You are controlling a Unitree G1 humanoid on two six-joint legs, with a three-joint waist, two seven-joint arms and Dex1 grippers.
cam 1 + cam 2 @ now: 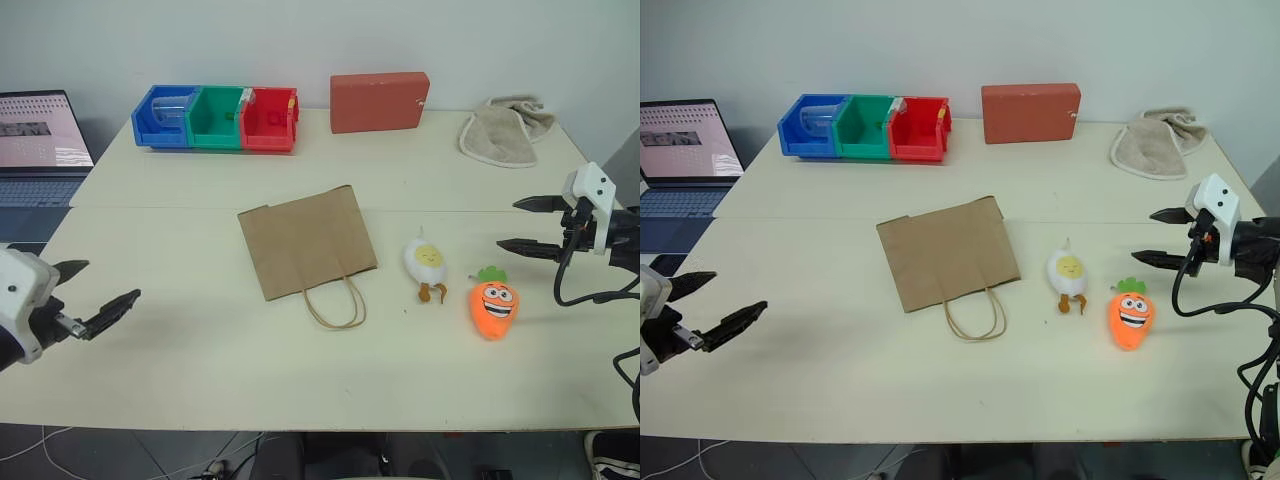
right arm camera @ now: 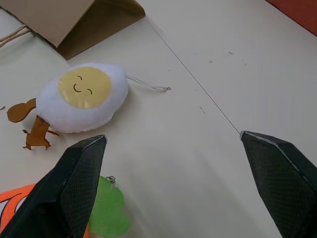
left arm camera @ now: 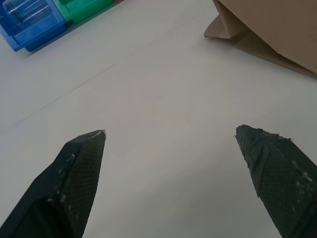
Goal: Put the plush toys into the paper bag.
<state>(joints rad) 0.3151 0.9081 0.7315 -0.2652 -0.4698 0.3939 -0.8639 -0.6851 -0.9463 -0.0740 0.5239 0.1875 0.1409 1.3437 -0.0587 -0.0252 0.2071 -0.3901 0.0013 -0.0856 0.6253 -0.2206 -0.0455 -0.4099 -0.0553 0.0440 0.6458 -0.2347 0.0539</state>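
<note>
Lying flat mid-table, paper bag [image 1: 305,241] has egg plush [image 1: 424,260] and carrot plush [image 1: 493,306] just to its right, both untouched, while left gripper [image 1: 98,291] and right gripper [image 1: 525,224] hover spread wide, empty.

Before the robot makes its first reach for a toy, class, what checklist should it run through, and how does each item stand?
1. Right tool open and empty: ok.
2. Left tool open and empty: ok.
3. Egg plush free on the table, apart from the carrot plush: ok.
4. Paper bag mouth open to receive toys: not ok, it lies flat.
5. Bag handles toward the robot: ok.
6. Right tool nearer the toys than the left: ok.
</note>
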